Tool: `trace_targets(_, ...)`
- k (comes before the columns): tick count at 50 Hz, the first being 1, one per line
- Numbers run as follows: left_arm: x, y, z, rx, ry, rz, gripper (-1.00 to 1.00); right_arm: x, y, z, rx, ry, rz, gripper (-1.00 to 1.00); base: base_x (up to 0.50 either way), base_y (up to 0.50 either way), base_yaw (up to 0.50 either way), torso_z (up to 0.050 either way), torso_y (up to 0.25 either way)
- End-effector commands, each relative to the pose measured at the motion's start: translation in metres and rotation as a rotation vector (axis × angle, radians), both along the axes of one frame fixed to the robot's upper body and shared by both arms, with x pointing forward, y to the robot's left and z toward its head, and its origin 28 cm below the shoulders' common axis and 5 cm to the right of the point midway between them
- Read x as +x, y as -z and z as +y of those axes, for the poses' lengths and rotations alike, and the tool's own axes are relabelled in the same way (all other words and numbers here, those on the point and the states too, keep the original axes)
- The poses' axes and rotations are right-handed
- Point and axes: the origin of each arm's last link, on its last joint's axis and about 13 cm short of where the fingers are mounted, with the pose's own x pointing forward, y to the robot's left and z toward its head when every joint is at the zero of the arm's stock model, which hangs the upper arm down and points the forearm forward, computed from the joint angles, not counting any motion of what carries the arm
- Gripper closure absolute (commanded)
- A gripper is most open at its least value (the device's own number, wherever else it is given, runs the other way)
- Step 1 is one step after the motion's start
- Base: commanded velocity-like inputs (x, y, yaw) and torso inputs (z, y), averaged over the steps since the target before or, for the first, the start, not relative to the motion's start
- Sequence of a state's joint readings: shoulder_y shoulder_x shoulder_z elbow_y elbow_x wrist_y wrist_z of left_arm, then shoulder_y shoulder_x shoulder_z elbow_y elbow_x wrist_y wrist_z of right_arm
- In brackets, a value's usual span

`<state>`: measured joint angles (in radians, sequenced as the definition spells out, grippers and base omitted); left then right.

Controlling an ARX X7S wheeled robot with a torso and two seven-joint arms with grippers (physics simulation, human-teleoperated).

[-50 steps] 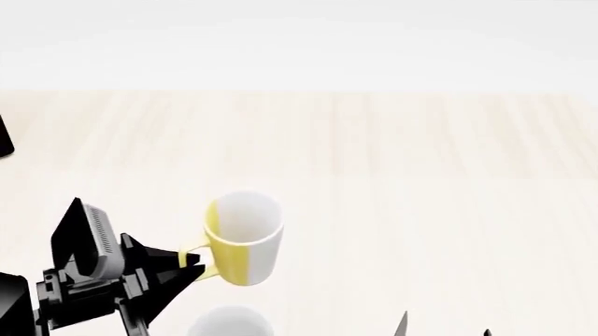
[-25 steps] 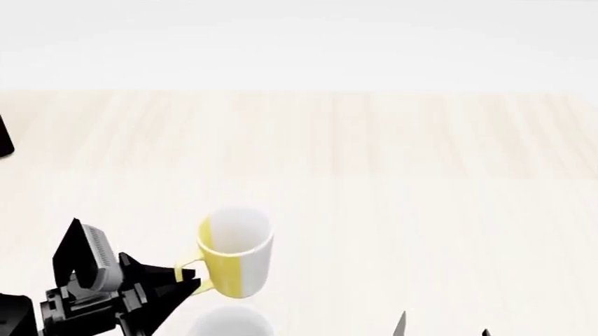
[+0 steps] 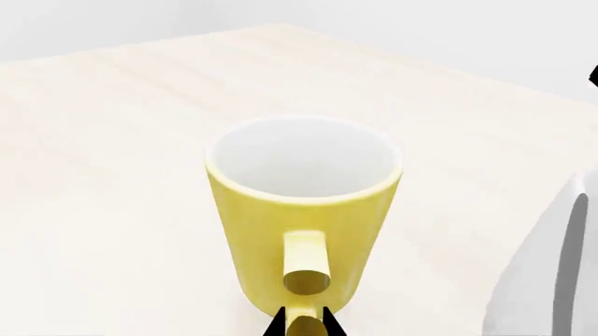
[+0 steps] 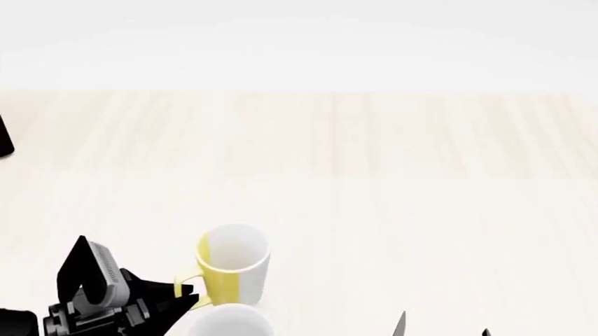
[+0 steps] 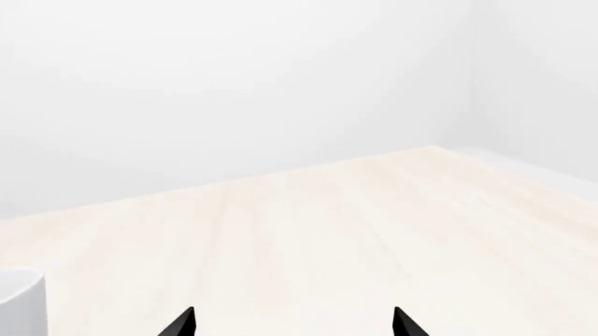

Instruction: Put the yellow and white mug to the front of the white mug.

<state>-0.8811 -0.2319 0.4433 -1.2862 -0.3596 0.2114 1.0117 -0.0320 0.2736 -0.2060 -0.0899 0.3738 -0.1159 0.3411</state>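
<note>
The yellow and white mug (image 4: 232, 271) stands upright at the near left of the pale wooden table (image 4: 374, 175), its yellow handle toward my left gripper (image 4: 190, 298). That gripper is shut on the handle; in the left wrist view the black tips (image 3: 304, 323) pinch the yellow loop below the mug (image 3: 304, 203). The white mug (image 4: 232, 323) shows only its rim at the bottom edge of the head view, just nearer than the yellow and white mug, and it is a white edge in the left wrist view (image 3: 551, 273). My right gripper (image 5: 293, 323) is open and empty.
A dark object (image 4: 5, 136) sits at the table's left edge. The right gripper's fingertips (image 4: 402, 325) show at the bottom of the head view. A white rim (image 5: 21, 301) stands low in the right wrist view. A plain white wall lies beyond the table.
My left gripper has drawn the yellow and white mug nearer and lower in the head view, close behind the white mug's rim. The right gripper has not moved.
</note>
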Motion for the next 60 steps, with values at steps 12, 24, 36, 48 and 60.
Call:
trace_targets(12,-0.006,0.012,-0.011,-0.015,-0.006,0.016,1.0,0.0,0.0,0.0,-0.011,-0.001,-0.011,-1.0,0.0,0.0,0.0,0.0,0.0)
trace_targets(24,-0.009,0.017,-0.011,0.008,-0.004,0.03,1.0,-0.001,-0.001,0.0,-0.01,-0.001,-0.014,-1.0,0.0,0.0,0.0,0.0,0.0)
trace_targets(36,-0.009,0.017,-0.011,0.008,-0.008,0.026,1.0,-0.001,0.0,0.001,-0.009,-0.003,-0.014,-1.0,0.0,0.0,0.0,0.0,0.0)
trace_targets(48,-0.007,0.013,-0.012,0.002,0.001,0.016,1.0,-0.001,0.0,0.001,-0.009,-0.007,-0.012,-1.0,0.0,0.0,0.0,0.0,0.0)
trace_targets(60,-0.005,0.011,-0.014,0.009,-0.024,-0.007,-1.0,-0.001,-0.001,0.0,-0.007,-0.003,-0.014,-1.0,0.0,0.0,0.0,0.0,0.0)
